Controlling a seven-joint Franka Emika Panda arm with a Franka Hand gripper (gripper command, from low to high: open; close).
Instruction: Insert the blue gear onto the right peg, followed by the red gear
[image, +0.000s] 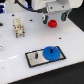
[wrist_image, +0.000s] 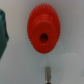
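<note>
Blue gear (image: 51, 52) is already seated on the plate (image: 34, 60), apparently over the right peg. Red gear (image: 52, 23) lies on the table (image: 15, 60) under the gripper (image: 56, 19); the jaws are open. Descent should be centred on its hub (wrist_image: 43, 36). No containers seen.

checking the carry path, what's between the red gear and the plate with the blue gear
Only bare white table, seen in the exterior view, between the red gear and the grey plate carrying the blue gear.
</note>
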